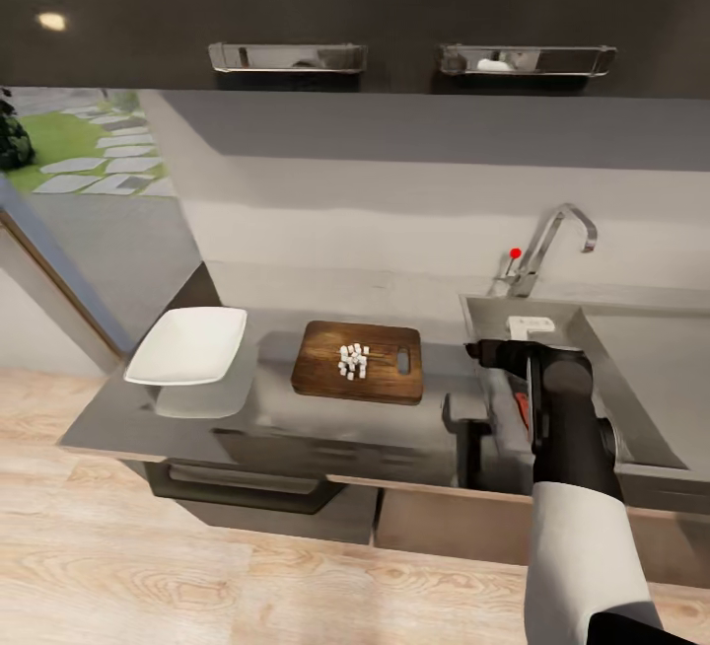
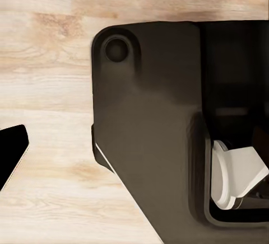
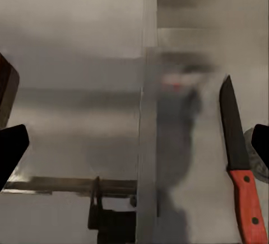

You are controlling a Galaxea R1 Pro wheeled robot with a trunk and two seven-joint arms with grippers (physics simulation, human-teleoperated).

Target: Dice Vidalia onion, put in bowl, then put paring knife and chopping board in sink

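One white bowl [image 1: 187,344], one wooden chopping board [image 1: 360,361] and one sink [image 1: 631,379] with a single faucet [image 1: 552,246] line the kitchen desk [image 1: 276,418]. A single heap of white diced onion [image 1: 353,360], too small to count piece by piece, sits on the board. One red-handled paring knife [image 3: 241,163] lies in the sink, and two handles [image 1: 286,57] hang on the cabinets above the faucet.

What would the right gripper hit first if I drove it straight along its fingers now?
Probably bare metal: the right gripper points down over the sink edge, open, nothing between its fingers. The knife lies off to one side in the basin, likely clear of the line, though depth is hard to judge.
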